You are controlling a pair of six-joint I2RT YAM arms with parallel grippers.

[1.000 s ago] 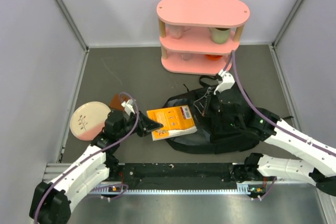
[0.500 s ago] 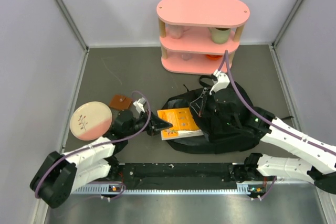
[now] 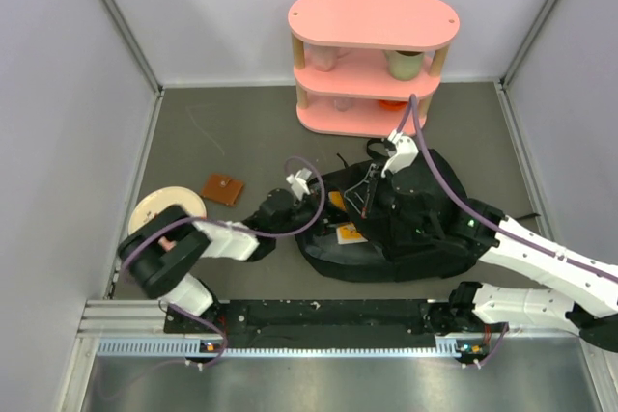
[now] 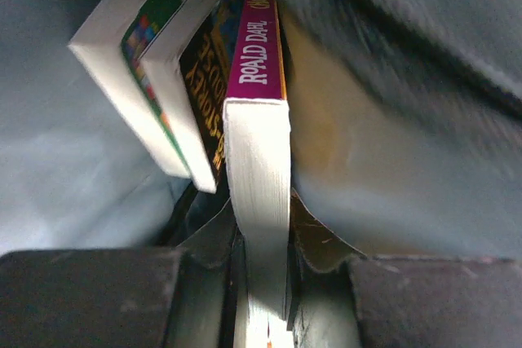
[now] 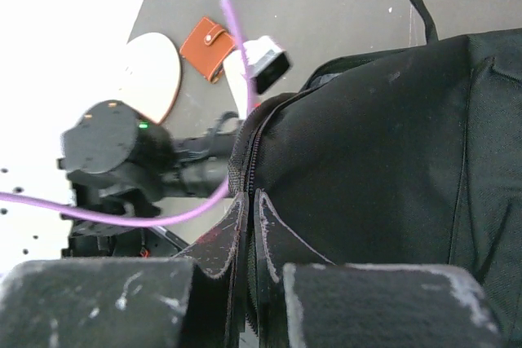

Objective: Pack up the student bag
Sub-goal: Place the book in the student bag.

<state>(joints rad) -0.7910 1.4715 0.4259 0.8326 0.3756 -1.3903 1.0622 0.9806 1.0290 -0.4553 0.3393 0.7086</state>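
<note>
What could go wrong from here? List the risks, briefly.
1. The right gripper pinches only the zipper edge of the backpack; if the fabric slips, the mouth may fall shut on the left gripper.
2. The Roald Dahl paperback it holds sits against two books already inside; pushing on could jam or twist it.

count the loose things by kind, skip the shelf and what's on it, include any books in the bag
book: 3
plate: 1
wallet: 1
student bag: 1
total: 6
</note>
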